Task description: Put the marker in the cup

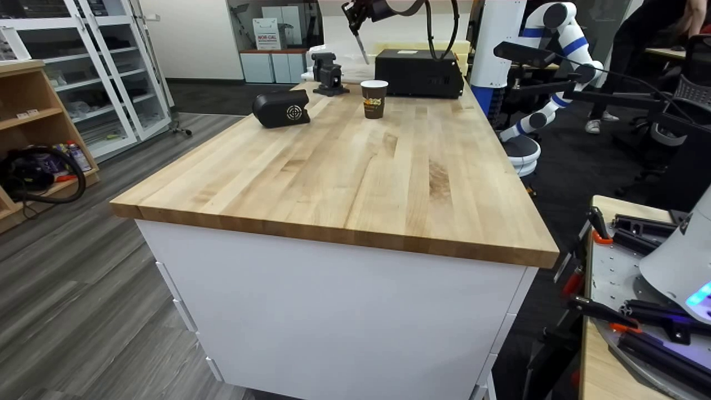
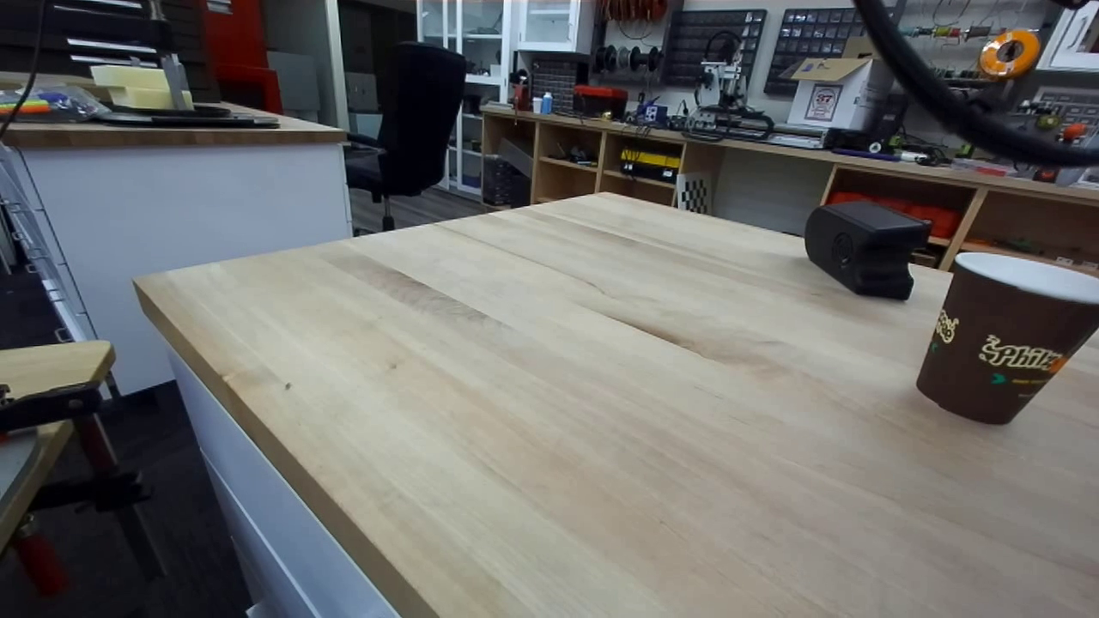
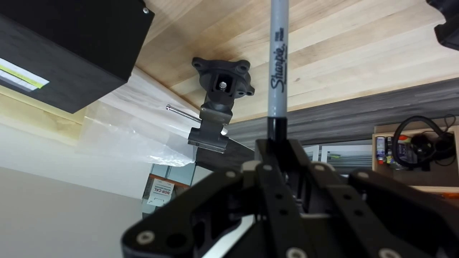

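The marker (image 3: 278, 68) has a grey Sharpie body and a black end. My gripper (image 3: 278, 145) is shut on that black end, and the grey body sticks out beyond the fingertips. In an exterior view my gripper (image 1: 356, 32) is high over the far part of the table, with the marker (image 1: 362, 49) hanging down, slightly tilted. The dark brown cup (image 1: 374, 103) with a white rim stands upright on the table, lower in that picture and slightly right of the marker's tip. The cup also shows in an exterior view (image 2: 1004, 348). It is out of the wrist view.
A black box (image 1: 419, 75) stands behind the cup. A dark vise-like fixture (image 1: 329, 75) is near the far left edge. A black boxy device (image 1: 281, 109) lies left of the cup. The wooden table (image 1: 333, 183) extends toward that camera. A black cable (image 1: 442, 33) hangs from the arm.
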You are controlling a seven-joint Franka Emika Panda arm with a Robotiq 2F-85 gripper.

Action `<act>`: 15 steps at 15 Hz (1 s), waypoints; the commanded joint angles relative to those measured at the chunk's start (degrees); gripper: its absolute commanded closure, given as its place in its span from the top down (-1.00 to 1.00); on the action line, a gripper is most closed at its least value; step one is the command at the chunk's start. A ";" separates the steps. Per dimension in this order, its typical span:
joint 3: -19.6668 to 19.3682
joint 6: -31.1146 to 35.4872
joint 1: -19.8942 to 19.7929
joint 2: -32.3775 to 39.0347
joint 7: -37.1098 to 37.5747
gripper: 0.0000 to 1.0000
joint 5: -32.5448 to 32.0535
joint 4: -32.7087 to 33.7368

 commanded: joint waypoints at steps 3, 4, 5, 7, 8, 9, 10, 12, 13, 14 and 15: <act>-0.86 0.01 1.15 -1.57 1.76 -0.89 -0.93 -2.33; -1.02 0.15 1.35 -1.74 2.03 -0.89 -1.09 -2.76; -1.10 0.17 1.50 -1.84 2.16 -0.90 -1.15 -3.03; -1.40 0.41 1.84 -2.17 2.78 -0.89 -1.41 -4.01; -1.42 0.34 2.01 -2.58 3.16 -0.89 -1.42 -4.91; -1.44 0.29 2.11 -2.76 3.44 -0.89 -1.40 -5.40; -1.70 0.25 2.44 -3.20 3.97 -0.89 -1.60 -6.41; -2.20 0.59 2.99 -3.73 5.13 -0.89 -2.11 -7.78; -2.40 0.69 3.20 -3.91 5.51 -0.89 -2.30 -8.28; -2.88 0.84 3.58 -4.17 6.08 -0.89 -2.72 -8.90; -3.32 0.96 3.93 -4.32 6.61 -0.89 -3.11 -9.38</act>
